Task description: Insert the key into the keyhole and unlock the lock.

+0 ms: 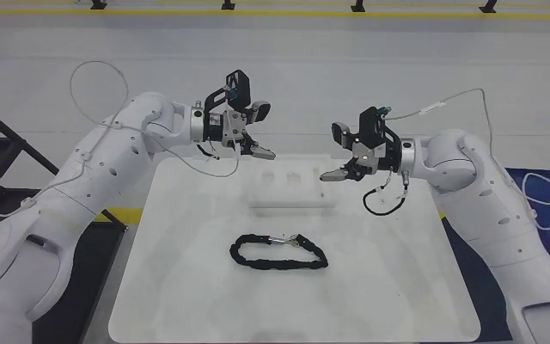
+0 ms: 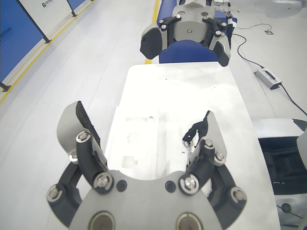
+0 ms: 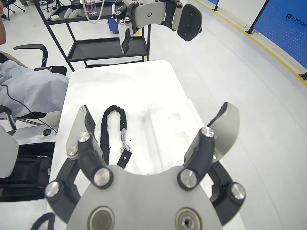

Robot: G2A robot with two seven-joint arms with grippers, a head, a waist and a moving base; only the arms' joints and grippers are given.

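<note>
Hovering either side of the white foam tray [image 1: 292, 201] in the upper middle of the top view, left gripper [image 2: 143, 108] and right gripper [image 3: 154, 105] both spread wide, nothing held. Fabric-sleeved chain lock [image 1: 279, 254] lies looped on the white table [image 1: 189, 292], centre frame, just below the tray, its metal lock end [image 1: 289, 241] toward the tray. No key made out; perhaps in a tray recess, cannot tell. Likely opening step: locate the key, pinch it by the bow with the blade left free, and have the other arm pin the lock body so the keyhole stays reachable. Blue-and-white barrier panels [image 3: 285, 17] carry lettering; none legible on lock or tray.
</note>
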